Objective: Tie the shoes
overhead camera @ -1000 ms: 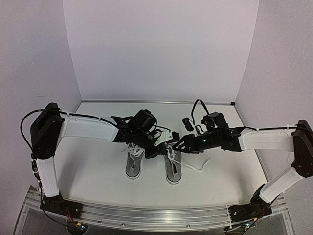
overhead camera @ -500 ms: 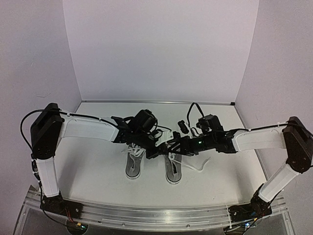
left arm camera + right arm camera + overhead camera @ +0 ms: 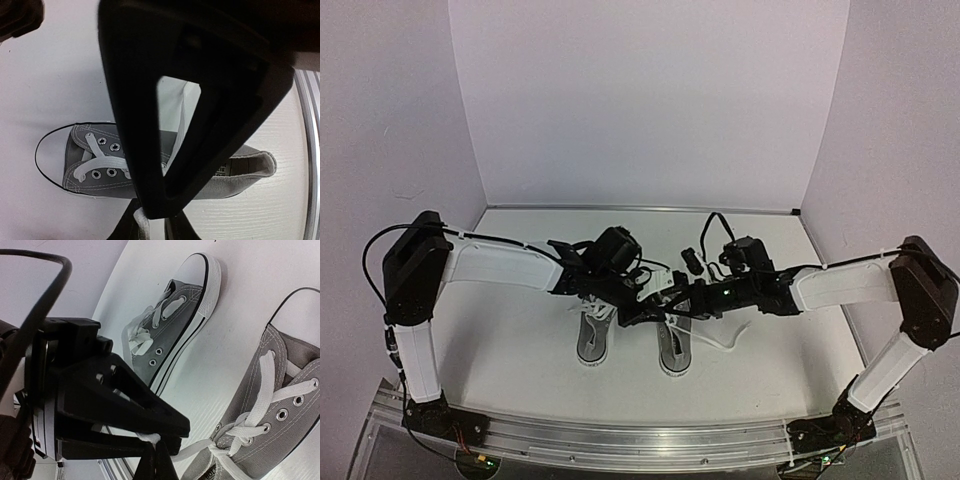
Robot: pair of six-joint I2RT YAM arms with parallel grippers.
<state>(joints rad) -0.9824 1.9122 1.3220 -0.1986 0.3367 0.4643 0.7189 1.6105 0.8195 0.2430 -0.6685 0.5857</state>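
Note:
Two grey canvas sneakers stand heels toward me: the left shoe (image 3: 590, 345) (image 3: 175, 315), its white laces bunched at the top, and the right shoe (image 3: 672, 355) (image 3: 90, 165) (image 3: 280, 440). A white lace (image 3: 192, 452) runs from the right shoe's top eyelets up to both grippers, which meet just above the gap between the shoes. My left gripper (image 3: 636, 310) (image 3: 152, 220) is shut on that lace (image 3: 141, 225). My right gripper (image 3: 658, 300) (image 3: 156, 450) is shut on its end (image 3: 150, 438), tip to tip with the left.
The right shoe's other lace (image 3: 725, 340) trails loose on the white table toward the right. The aluminium rail (image 3: 640, 440) (image 3: 310, 150) runs along the near edge. Pale walls enclose the back and both sides.
My right gripper has moved left, closing the gap to the left gripper, and now meets it at the lace. The left gripper and the shoes have barely moved.

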